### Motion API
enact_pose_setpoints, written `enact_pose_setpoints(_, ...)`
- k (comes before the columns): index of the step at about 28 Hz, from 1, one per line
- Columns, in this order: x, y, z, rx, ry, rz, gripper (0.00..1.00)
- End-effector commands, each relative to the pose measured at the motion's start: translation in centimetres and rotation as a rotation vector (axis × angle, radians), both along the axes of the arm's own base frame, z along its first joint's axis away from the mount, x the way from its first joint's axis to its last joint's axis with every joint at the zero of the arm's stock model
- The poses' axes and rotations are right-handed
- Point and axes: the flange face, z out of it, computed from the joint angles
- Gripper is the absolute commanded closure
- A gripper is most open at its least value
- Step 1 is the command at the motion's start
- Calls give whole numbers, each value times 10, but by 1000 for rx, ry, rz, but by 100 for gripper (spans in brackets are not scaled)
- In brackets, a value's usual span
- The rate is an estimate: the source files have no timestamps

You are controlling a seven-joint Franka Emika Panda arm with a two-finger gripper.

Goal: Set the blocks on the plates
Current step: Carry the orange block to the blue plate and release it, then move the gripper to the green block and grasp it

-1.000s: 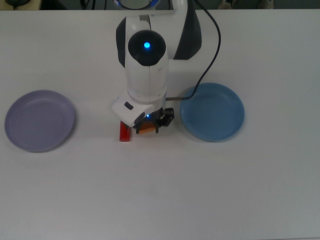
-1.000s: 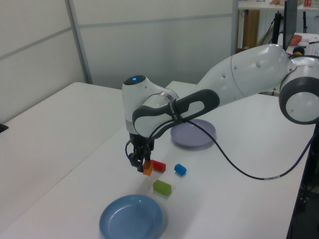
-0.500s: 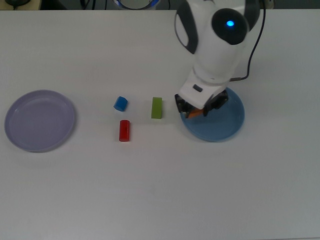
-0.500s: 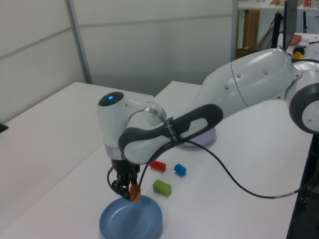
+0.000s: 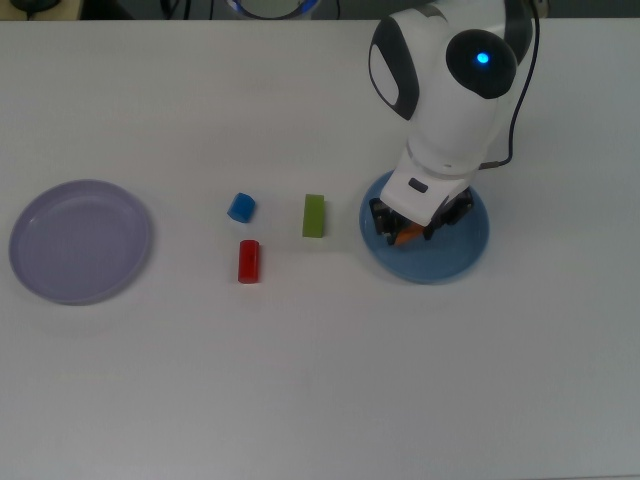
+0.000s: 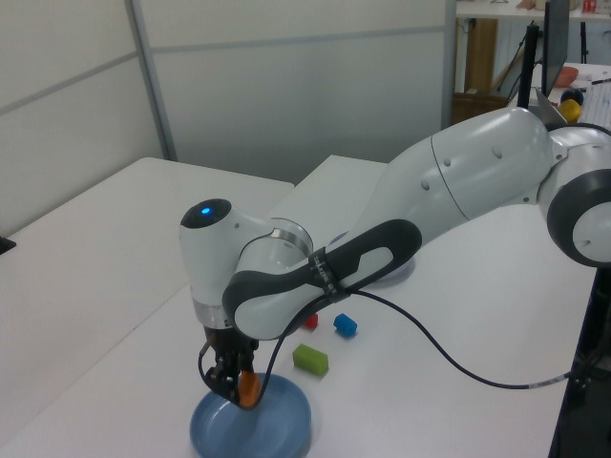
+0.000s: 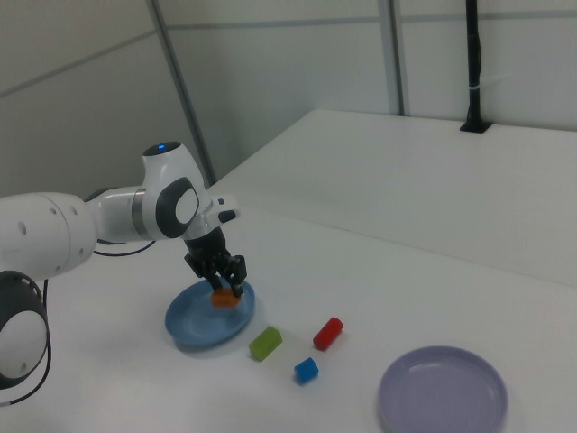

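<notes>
The gripper [image 5: 412, 228], fingers opening around the orange block [image 5: 407, 237], now hangs low over the blue plate [image 5: 461, 254], further in from the rim than half a second ago. Beside that plate, toward the top view's left, the green block [image 5: 314, 215], blue block [image 5: 241, 207] and red block [image 5: 249, 261] stay put on the table [image 5: 320, 380].
</notes>
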Motion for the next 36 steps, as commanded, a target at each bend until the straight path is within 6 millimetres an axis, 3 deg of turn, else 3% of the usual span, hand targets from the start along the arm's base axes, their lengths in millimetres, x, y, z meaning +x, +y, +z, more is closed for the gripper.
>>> enact_pose_setpoints(1, -3, 11, 4, -11, -21, 20, 6)
enact_pose_setpoints(7, -3, 6, 17, -5, -33, 8, 3)
enact_pose_setpoints(10, -2, -8, 32, -7, -35, -16, 2)
enact_pose_setpoints(12, 2, -37, 40, -21, -17, -62, 1)
enact_pose_setpoints(16, 4, -65, 58, -25, -19, -106, 1)
enact_pose_setpoints(17, 4, -84, 69, -28, -18, -134, 1)
enact_pose_setpoints(21, -1, -108, 76, -47, 29, -171, 1)
enact_pose_setpoints(24, -5, -128, 65, -64, 84, -200, 1)
enact_pose_setpoints(30, -15, -147, 29, -81, 157, -224, 2)
enact_pose_setpoints(36, -18, -148, 4, -94, 185, -215, 5)
